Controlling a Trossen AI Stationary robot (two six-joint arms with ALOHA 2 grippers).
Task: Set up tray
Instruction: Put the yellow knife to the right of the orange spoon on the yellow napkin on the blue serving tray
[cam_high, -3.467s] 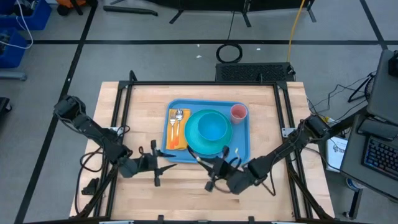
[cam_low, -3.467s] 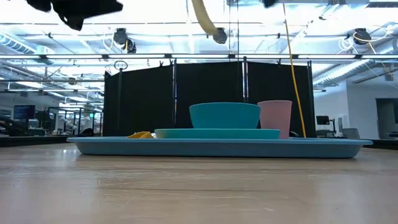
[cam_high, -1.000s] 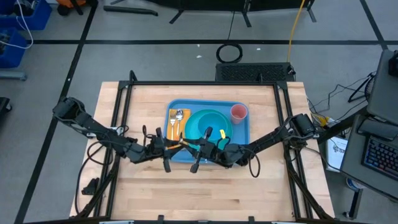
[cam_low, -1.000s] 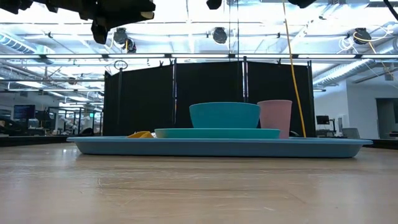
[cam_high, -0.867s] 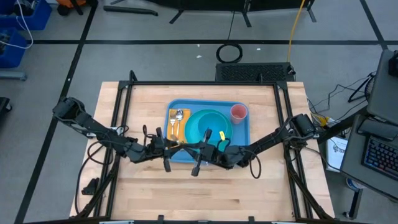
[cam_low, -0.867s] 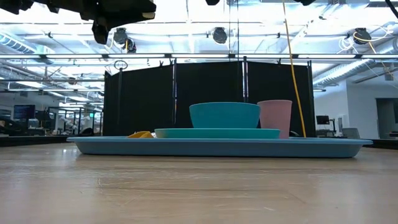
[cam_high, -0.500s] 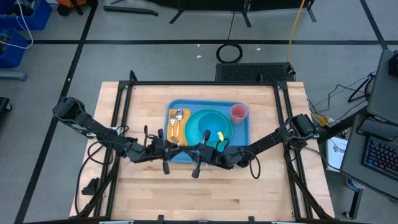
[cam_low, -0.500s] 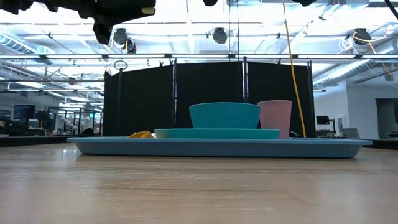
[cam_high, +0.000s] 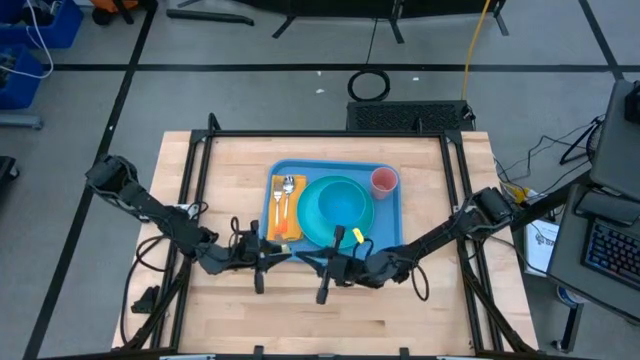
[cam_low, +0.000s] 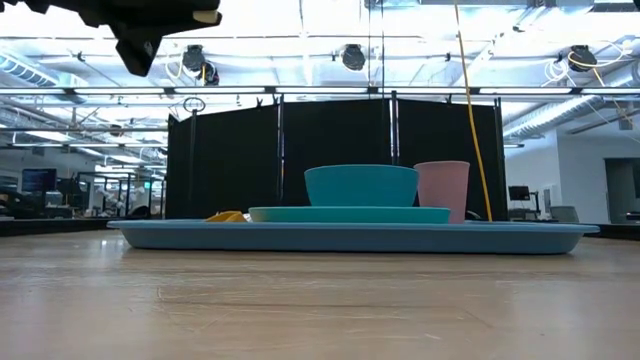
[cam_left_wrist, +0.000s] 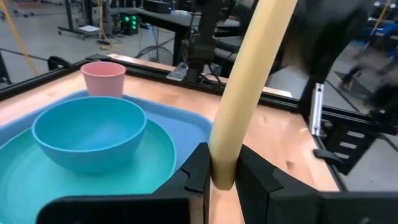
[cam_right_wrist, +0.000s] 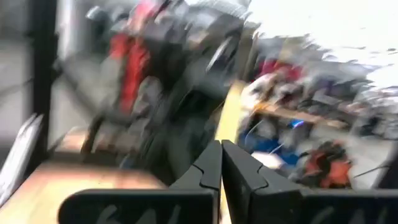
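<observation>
We see the large flat light-blue plastic tray (cam_high: 388, 222) with rounded corners and a raised rim sitting mid-table, slightly toward the far edge. On it:

- A round teal plate (cam_high: 318, 222) lies on the tray, with a teal bowl (cam_high: 343, 206) resting on top of it.
- A small pink cup (cam_high: 384, 181) stands at the tray's far right corner.
- An orange napkin (cam_high: 277, 227) lies along the tray's left side, with a metal fork and spoon (cam_high: 287, 188) laid on it.

In the low view the tray (cam_low: 350, 236) lies flat on the wooden table (cam_low: 300, 310), with bowl and cup standing upright.

Both arms reach in over the tray's near edge, tips facing each other.

- **Left gripper:** The left gripper (cam_high: 283, 254) hangs above the tray's near-left part. In its wrist view we note the fingers (cam_left_wrist: 198, 169) pinching a pale-yellow round rod (cam_left_wrist: 249, 81) that runs up and away from the jaws. We cannot tell what the rod is.
- **Right gripper:** The right gripper (cam_high: 312, 263) is just beside it at the near rim. Its fingers (cam_right_wrist: 210, 165) are pressed together with a thin yellow thing between them, and the view beyond is blurred.
</observation>
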